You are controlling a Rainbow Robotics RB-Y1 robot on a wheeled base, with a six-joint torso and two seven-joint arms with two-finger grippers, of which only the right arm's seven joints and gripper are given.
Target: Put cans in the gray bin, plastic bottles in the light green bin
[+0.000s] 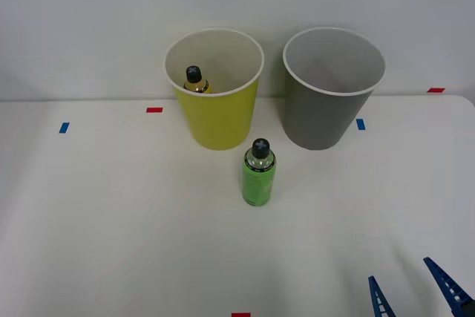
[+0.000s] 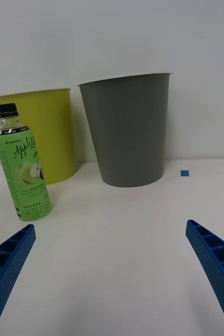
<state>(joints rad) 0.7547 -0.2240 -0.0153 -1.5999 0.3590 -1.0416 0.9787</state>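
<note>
Spread wide and holding nothing, the jaws of the right gripper sit low at the near right corner of the white table; in the front view the two blue ribbed fingers poke up from the bottom edge, and in the right wrist view they lie at the two lower corners with bare tabletop between them.

Ahead of the gripper and toward the robot's left stands the green bottle, upright on the table with its black cap on and a pale label printed with an apple. It is well apart from the fingers, and stands just in front of the gap between the two bins, nearer the light green bin.

Both bins stand upright side by side along the far edge of the table, close to the white wall. The gray bin is to the robot's right of the green one; what shows of its pale inside holds nothing. Inside the light green bin, the amber bottle leans against the wall on the robot's left, its black cap uppermost.

Small tape marks dot the table: a red mark and a blue mark to the left of the bins, and another blue mark beside the gray bin.
</note>
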